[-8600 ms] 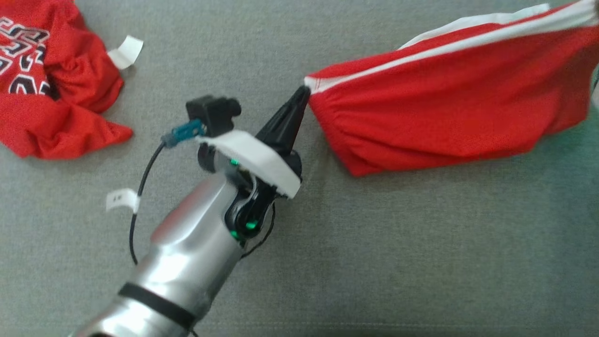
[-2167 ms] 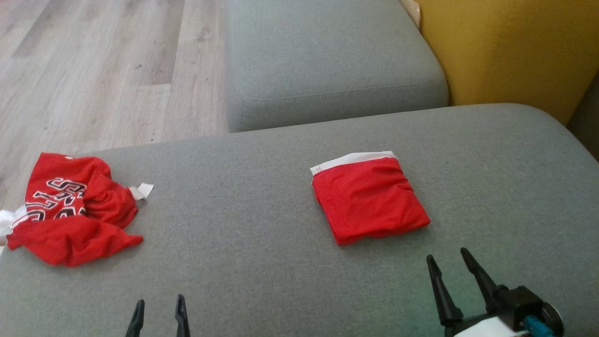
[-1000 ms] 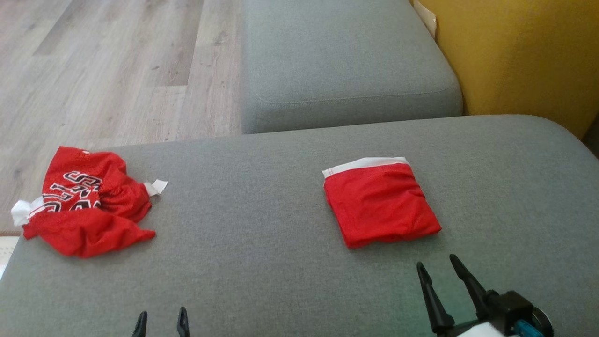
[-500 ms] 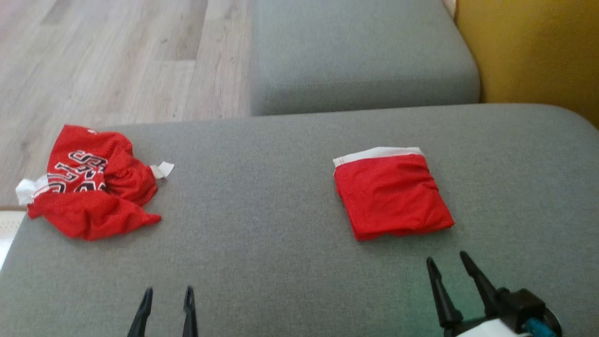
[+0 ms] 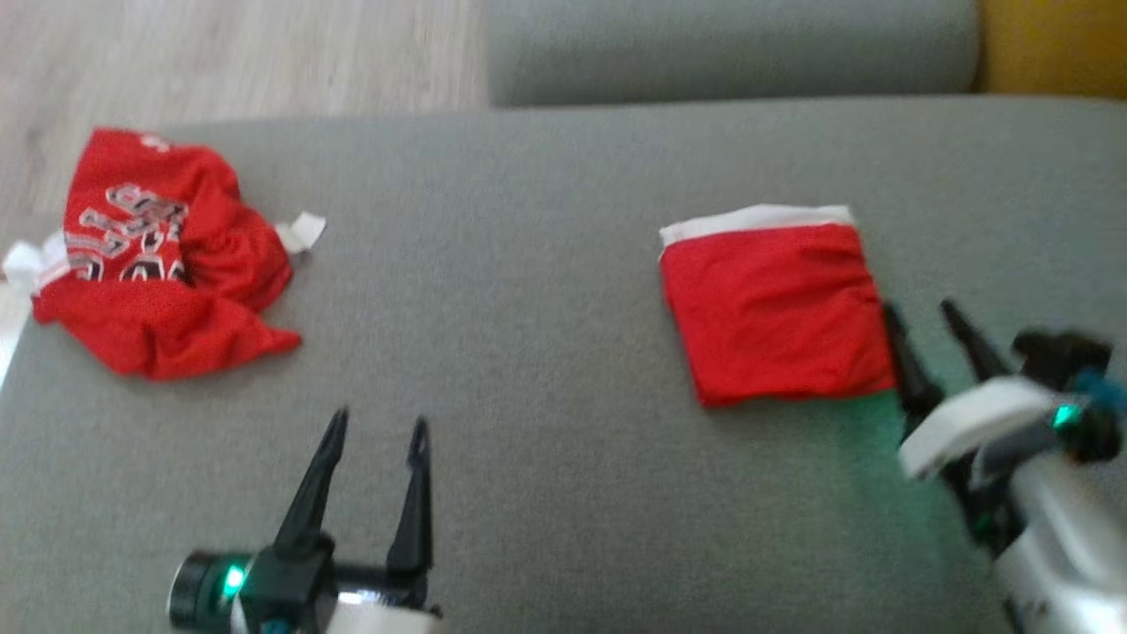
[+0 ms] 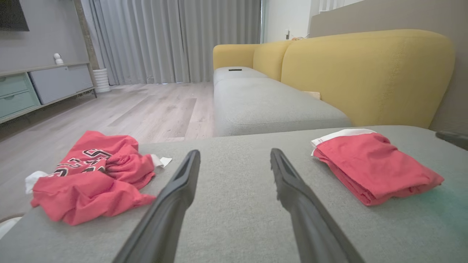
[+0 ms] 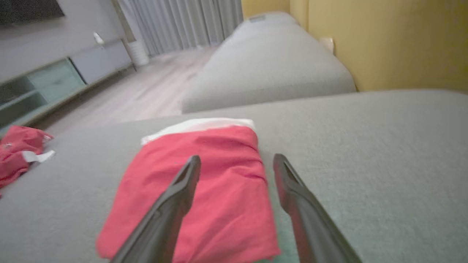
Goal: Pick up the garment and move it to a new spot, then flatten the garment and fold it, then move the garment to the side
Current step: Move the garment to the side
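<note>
A folded red garment [image 5: 775, 304] with a white band along its far edge lies flat on the grey sofa cushion [image 5: 528, 352]; it appears too in the left wrist view [image 6: 373, 166] and the right wrist view [image 7: 204, 186]. My right gripper [image 5: 920, 308] is open just off the garment's right edge, its left finger over that edge in the right wrist view [image 7: 236, 162]. My left gripper [image 5: 379, 424] is open over bare cushion at the lower left [image 6: 234, 157], holding nothing.
A crumpled red jersey [image 5: 150, 255] with lettering and a white tag lies at the cushion's left end [image 6: 91, 171]. A second grey cushion [image 5: 731, 48] and a yellow sofa back [image 6: 365, 73] lie beyond. Wood floor [image 6: 146, 109] is to the left.
The camera has tilted down, shifting the whole scene. Both grippers have come forward; the right one has reached the folded garment's right edge. Eight seconds ago the garment hung stretched from a gripper.
</note>
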